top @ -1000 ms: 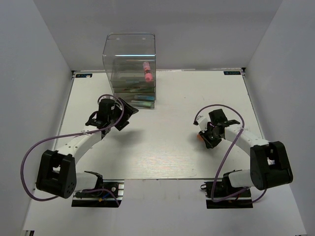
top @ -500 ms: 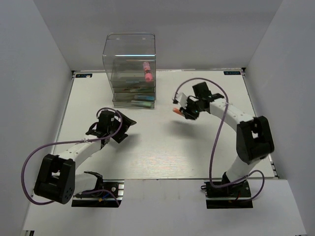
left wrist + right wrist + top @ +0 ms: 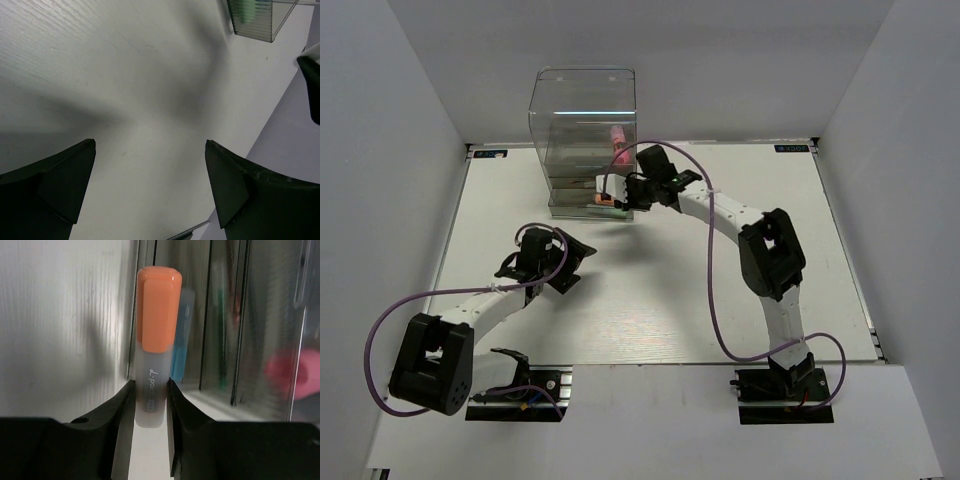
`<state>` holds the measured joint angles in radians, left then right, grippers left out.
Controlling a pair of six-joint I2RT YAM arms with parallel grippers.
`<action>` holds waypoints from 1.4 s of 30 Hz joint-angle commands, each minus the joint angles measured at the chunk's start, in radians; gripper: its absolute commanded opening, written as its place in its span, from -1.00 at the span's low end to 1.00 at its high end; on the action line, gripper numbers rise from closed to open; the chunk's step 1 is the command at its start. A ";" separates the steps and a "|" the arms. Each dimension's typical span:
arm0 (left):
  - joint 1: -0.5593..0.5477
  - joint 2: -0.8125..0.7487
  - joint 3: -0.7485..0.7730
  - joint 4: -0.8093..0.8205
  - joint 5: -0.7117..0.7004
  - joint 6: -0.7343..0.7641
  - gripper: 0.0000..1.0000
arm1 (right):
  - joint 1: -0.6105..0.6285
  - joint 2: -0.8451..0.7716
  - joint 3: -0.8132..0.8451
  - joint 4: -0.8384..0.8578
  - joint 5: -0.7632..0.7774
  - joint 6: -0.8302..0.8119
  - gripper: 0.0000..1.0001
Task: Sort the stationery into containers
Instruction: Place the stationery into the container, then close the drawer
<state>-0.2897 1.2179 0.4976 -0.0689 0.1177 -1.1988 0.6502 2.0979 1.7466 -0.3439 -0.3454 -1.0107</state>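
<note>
Your right end effector [image 3: 150, 402] pinches the orange-capped marker [image 3: 159, 315], cap toward the box [image 3: 582, 110], probably for sliding in. Your left end effector [image 3: 150, 190] hangs open, empty.

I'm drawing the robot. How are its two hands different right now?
The left hand is wide open and empty; the right hand is closed on an orange-capped marker. The left hand hangs over the table; the right hand is up at the clear box. Both have two black fingers.
</note>
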 commanded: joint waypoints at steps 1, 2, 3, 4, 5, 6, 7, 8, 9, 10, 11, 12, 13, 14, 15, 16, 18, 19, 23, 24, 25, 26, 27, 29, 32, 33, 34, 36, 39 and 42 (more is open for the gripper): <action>0.006 -0.041 -0.004 -0.003 -0.018 -0.004 1.00 | 0.028 0.036 0.062 0.158 0.029 -0.022 -0.95; 0.006 -0.041 -0.004 -0.012 -0.018 -0.004 1.00 | 0.029 0.062 0.080 0.170 0.043 -0.017 -0.95; 0.006 -0.041 -0.004 -0.012 -0.027 -0.004 1.00 | 0.041 0.073 0.099 0.177 0.046 -0.011 -0.95; 0.006 -0.052 -0.013 -0.012 -0.027 -0.004 1.00 | 0.048 0.083 0.108 0.196 0.049 0.001 -0.95; 0.006 -0.052 -0.013 -0.012 -0.027 -0.004 1.00 | 0.046 0.093 0.114 0.218 0.055 0.004 -0.95; 0.006 -0.061 -0.013 -0.012 -0.027 -0.004 1.00 | 0.052 0.118 0.117 0.230 0.071 0.003 -0.95; 0.006 -0.061 -0.022 -0.022 -0.027 -0.004 1.00 | 0.057 0.126 0.117 0.256 0.077 -0.002 -0.93; 0.006 -0.061 -0.022 -0.022 -0.027 -0.004 1.00 | 0.058 0.148 0.126 0.273 0.088 0.000 -0.89; 0.006 -0.061 -0.022 -0.022 -0.027 -0.004 1.00 | 0.060 0.165 0.134 0.281 0.098 0.001 -0.89; 0.006 -0.061 -0.022 -0.031 -0.027 -0.004 1.00 | 0.062 0.184 0.139 0.305 0.106 0.006 -0.84; 0.006 -0.061 -0.022 -0.041 -0.036 -0.004 1.00 | 0.062 0.192 0.143 0.321 0.123 0.006 -0.72; 0.006 -0.070 -0.013 -0.042 -0.036 -0.004 1.00 | 0.060 0.217 0.152 0.330 0.137 0.006 -0.61; 0.006 -0.070 -0.013 -0.051 -0.036 -0.004 1.00 | 0.063 0.218 0.156 0.330 0.152 0.012 -0.41; 0.015 -0.070 -0.013 -0.060 -0.036 -0.004 1.00 | 0.062 0.221 0.154 0.359 0.160 0.023 -0.05; 0.015 -0.080 -0.013 -0.060 -0.045 -0.004 1.00 | 0.063 0.218 0.151 0.361 0.166 0.026 0.06; 0.015 -0.080 -0.013 -0.060 -0.046 -0.004 1.00 | 0.062 0.214 0.151 0.359 0.164 0.027 0.14; 0.015 -0.089 -0.013 -0.060 -0.046 -0.004 1.00 | 0.060 0.200 0.145 0.359 0.155 0.056 0.21; 0.015 -0.089 -0.022 -0.060 -0.046 -0.004 1.00 | 0.060 0.186 0.142 0.359 0.131 0.076 0.21; 0.015 -0.089 -0.010 -0.069 -0.046 -0.013 1.00 | 0.054 0.133 0.143 0.362 0.044 0.173 -0.10; 0.015 -0.080 -0.010 -0.069 -0.046 -0.013 1.00 | 0.057 0.113 0.130 0.362 0.005 0.196 -0.27; 0.015 -0.080 -0.001 -0.069 -0.046 -0.013 1.00 | 0.054 0.096 0.126 0.362 -0.015 0.204 -0.42; 0.015 -0.080 -0.001 -0.069 -0.046 -0.013 1.00 | 0.054 0.088 0.108 0.350 -0.073 0.210 -0.73; 0.015 -0.080 -0.001 -0.069 -0.046 -0.013 1.00 | 0.051 0.067 0.099 0.345 -0.120 0.210 -0.85; 0.015 -0.080 -0.001 -0.078 -0.046 -0.013 1.00 | 0.051 0.059 0.085 0.270 -0.205 0.190 -1.00; 0.015 -0.080 -0.001 -0.089 -0.046 -0.013 1.00 | 0.049 0.065 0.102 0.173 -0.311 0.155 -1.00; 0.015 -0.090 -0.001 -0.098 -0.046 -0.013 1.00 | 0.046 0.079 0.111 0.155 -0.325 0.152 -1.00; 0.015 -0.090 -0.001 -0.098 -0.046 -0.013 1.00 | 0.049 0.095 0.123 0.134 -0.364 0.147 -1.00; 0.015 -0.118 -0.010 -0.120 -0.055 -0.013 1.00 | 0.048 0.131 0.183 0.048 -0.383 0.127 -1.00; 0.015 -0.147 -0.020 -0.130 -0.064 -0.013 1.00 | 0.049 0.192 0.241 -0.009 -0.353 0.107 -1.00; 0.015 -0.159 -0.030 -0.152 -0.064 -0.013 1.00 | 0.051 0.211 0.238 0.022 -0.305 0.101 -1.00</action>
<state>-0.2787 1.0966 0.4812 -0.1879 0.0776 -1.2125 0.7017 2.2768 1.9526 -0.2726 -0.6552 -0.8852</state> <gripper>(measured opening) 0.997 0.005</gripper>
